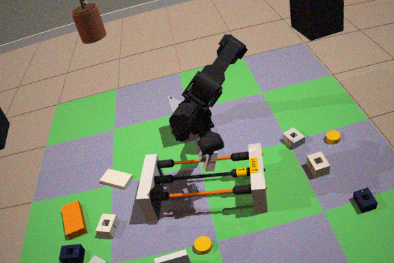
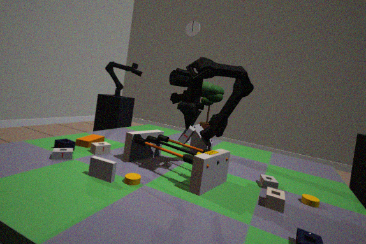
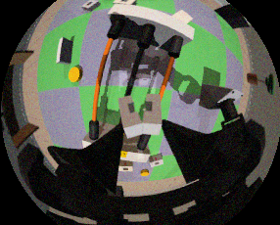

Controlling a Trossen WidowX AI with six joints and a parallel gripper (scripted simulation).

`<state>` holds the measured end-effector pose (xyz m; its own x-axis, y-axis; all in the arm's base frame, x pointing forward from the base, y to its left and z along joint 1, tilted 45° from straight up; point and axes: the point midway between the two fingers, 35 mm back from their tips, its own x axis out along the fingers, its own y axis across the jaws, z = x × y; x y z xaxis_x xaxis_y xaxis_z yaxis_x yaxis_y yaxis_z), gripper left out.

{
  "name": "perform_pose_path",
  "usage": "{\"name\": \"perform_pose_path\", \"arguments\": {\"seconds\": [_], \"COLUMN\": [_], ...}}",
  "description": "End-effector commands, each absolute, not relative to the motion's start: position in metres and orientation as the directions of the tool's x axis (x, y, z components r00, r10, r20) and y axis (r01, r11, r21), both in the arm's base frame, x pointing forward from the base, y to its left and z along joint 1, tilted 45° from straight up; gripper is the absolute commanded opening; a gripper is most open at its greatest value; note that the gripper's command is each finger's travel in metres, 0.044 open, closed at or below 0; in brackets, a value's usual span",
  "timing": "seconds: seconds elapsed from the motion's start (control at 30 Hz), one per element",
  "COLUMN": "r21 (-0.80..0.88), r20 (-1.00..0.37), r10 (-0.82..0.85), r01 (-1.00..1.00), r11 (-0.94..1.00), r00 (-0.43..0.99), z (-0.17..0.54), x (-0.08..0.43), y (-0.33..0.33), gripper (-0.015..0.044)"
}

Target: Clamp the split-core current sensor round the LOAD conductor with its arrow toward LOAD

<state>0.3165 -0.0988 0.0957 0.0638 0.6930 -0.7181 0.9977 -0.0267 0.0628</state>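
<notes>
The grey-white split-core sensor (image 1: 211, 162) (image 2: 187, 134) (image 3: 152, 112) is between the fingers of my gripper (image 1: 208, 152) (image 2: 190, 127) (image 3: 143, 125), which is shut on it. It shows as one compact grey block in the wrist view. A red mark shows on its side in the top and exterior views. It is tilted above the rack, near the far orange cable (image 1: 185, 161) (image 3: 166, 77). The LOAD conductor (image 1: 202, 176) (image 3: 135, 70) is the middle black cable, with a yellow arrow band (image 1: 241, 172). The yellow LOAD marker (image 1: 253, 165) (image 2: 211, 152) is on one end block. Whether the sensor touches a cable cannot be told.
The near orange cable (image 1: 202, 193) (image 3: 100, 78) runs parallel, between white end blocks (image 1: 147, 175) (image 1: 259, 194). White and dark blue blocks with square holes, yellow discs, an orange block (image 1: 73, 219) and a white slab (image 1: 116, 178) lie around. A pale panel (image 1: 174, 104) stands behind the arm.
</notes>
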Motion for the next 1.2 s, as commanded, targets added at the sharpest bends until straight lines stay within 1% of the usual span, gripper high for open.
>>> {"name": "perform_pose_path", "arguments": {"seconds": [0.0, 0.27, 1.17], "r21": [-0.016, -0.175, -0.178], "r20": [-0.717, -0.716, -0.716], "r10": [0.694, 0.695, 0.695], "r01": [0.994, 0.946, 0.944], "r11": [-0.112, -0.273, -0.276], "r00": [0.067, 0.068, 0.068], "z": [0.092, 0.086, 0.058], "x": [0.326, 0.343, 0.347], "y": [-0.1, -0.101, -0.075], "gripper": [0.0, 0.0, 0.0]}}
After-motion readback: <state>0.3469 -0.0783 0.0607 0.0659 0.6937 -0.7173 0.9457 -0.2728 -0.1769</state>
